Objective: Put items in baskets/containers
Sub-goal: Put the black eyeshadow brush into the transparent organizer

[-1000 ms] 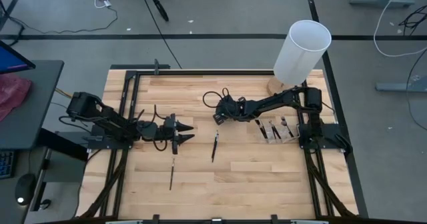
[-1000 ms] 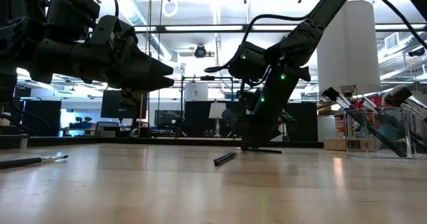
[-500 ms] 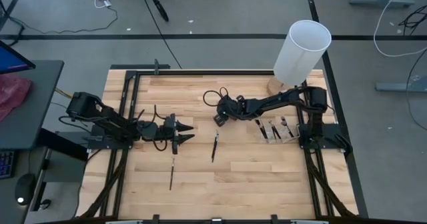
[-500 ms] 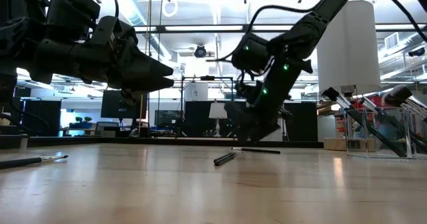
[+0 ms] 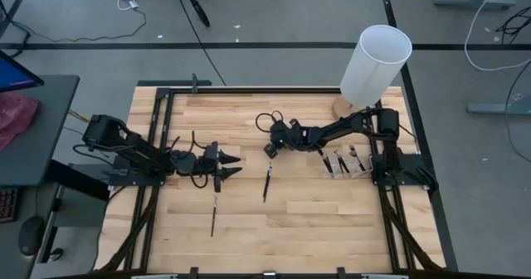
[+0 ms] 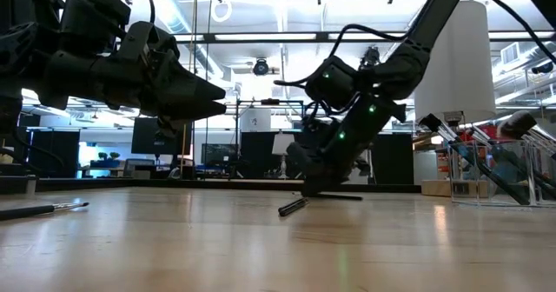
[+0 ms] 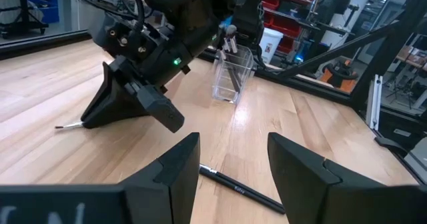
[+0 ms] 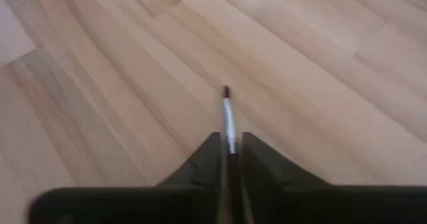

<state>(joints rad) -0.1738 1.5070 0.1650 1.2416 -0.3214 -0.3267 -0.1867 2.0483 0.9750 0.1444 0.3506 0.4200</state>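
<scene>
Right gripper (image 5: 270, 149) down at the wooden table (image 5: 299, 217) near its middle, fingertips on the boards; jaws pinched together on a thin brush (image 8: 228, 121), whose silver ferrule and small dark tip stick out ahead of the fingers (image 8: 260, 164) in the right wrist view. In the low view the same gripper (image 6: 314, 188) stands tilted with its tips at the table surface, and the held brush shows as a thin dark line lying level just above the boards beside them. Left gripper (image 5: 234, 163) hangs over the table's left half, clear of the surface, jaws parted with a plain gap and nothing between them; left wrist view shows its two fingers (image 7: 179, 174) apart over bare wood. A second brush (image 5: 267, 182) lies loose on the table just in front of the right gripper, not touched by either arm; the left wrist view catches it (image 7: 241, 192) between and beyond the left fingers. A third brush (image 5: 213, 216) lies nearer the front edge, below the left gripper. Clear holder (image 5: 347, 163) stands at the table's right side by the right arm's base, several brushes leaning upright inside. White cylinder (image 5: 375, 63) stands at the far right corner.
</scene>
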